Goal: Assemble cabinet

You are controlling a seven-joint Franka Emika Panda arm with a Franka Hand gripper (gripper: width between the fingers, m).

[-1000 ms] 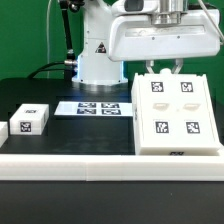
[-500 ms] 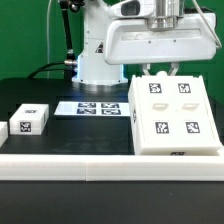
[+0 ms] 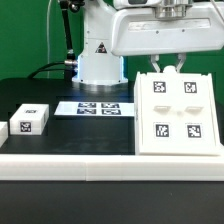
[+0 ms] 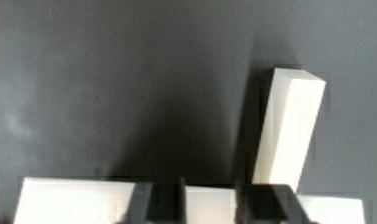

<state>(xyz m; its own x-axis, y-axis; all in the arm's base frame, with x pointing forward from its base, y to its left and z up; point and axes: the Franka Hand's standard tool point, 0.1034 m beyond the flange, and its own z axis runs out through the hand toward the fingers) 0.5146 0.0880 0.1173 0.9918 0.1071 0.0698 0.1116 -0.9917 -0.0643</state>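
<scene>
Exterior view shows no readable writing, only black-and-white square tags on the cabinet (image 3: pixel 178 115), a small cube (image 3: pixel 33 118) and the marker board (image 3: pixel 98 107) (plus a triangle sticker on the robot base (image 3: pixel 100 47)). The table (image 3: pixel 70 135) is black and the curtain (image 3: pixel 20 40) green. The cabinet stands at that view's right, behind a white rail (image 3: pixel 90 163). The claw (image 3: pixel 168 66) pinches its top edge; in the wrist view, white plastic fills the gap between the fingers (image 4: pixel 162 205).

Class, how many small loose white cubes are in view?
2. One cube lies at the exterior view's left of the marker board; a second cube is cut off at that view's left edge. Others may be hidden.
</scene>
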